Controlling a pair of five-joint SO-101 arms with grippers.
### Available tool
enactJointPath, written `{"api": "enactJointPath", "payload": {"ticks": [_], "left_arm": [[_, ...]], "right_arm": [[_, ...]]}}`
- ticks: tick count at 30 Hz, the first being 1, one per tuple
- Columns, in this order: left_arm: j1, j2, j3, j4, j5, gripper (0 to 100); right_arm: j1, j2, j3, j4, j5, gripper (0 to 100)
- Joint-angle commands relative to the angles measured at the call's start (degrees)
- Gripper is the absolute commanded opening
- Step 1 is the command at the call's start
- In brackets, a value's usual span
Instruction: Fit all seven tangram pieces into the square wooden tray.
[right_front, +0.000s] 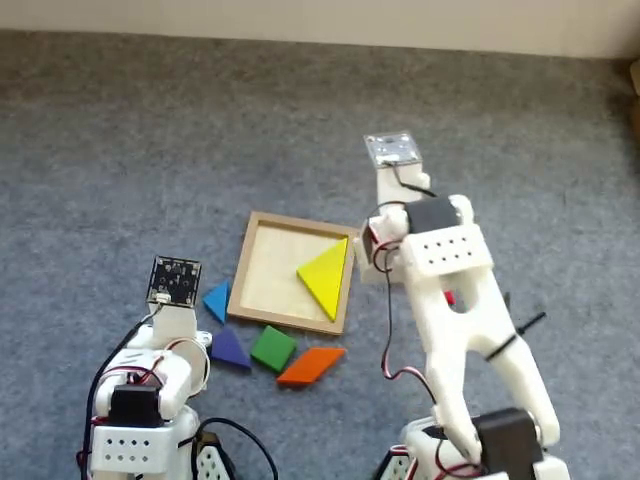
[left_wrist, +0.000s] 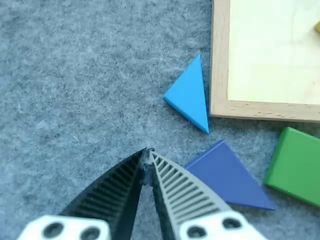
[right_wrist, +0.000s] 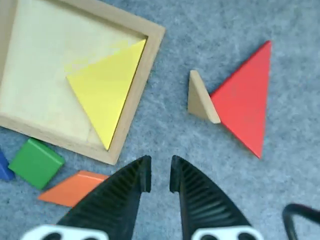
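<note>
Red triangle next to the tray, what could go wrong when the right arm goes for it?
The plain wooden triangle sits against the red triangle, so the right pincer might drag both. The red piece lies flat on the carpet, so a grip may slip off its edge.

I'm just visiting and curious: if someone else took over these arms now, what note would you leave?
Left gripper: shut, empty, above the carpet near the light blue triangle.
Right gripper: slightly open, empty, beside the tray.
Done: yellow triangle lies in the tray.
To do: light blue triangle, dark blue triangle, green square, orange parallelogram, red triangle and plain wooden triangle, all on the carpet outside it.
</note>
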Motion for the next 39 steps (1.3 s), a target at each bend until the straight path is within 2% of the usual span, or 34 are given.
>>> {"api": "enactJointPath", "payload": {"ticks": [1,10,15,24,29,39], "left_arm": [[-0.6,-3.0,1.1,0.3,0.3,1],[-0.6,-3.0,1.1,0.3,0.3,1],[-0.6,-3.0,1.1,0.3,0.3,1],[-0.6,-3.0,1.1,0.3,0.3,1],[-0.6,-3.0,1.1,0.3,0.3,1],[-0.6,-3.0,1.1,0.3,0.3,1]], "right_arm": [[2.8,-6.2,-3.5,5.3,0.7,7.4],[11.6,-12.3,-3.4,12.4,1.1,7.4],[15.7,-13.1,-3.3,14.2,9.1,7.4],[25.3,-13.1,-2.1,14.3,17.1,7.4],[26.2,-13.1,4.3,13.7,22.2,7.4],[32.7,-16.5,10.4,7.6,23.4,7.4]]}}
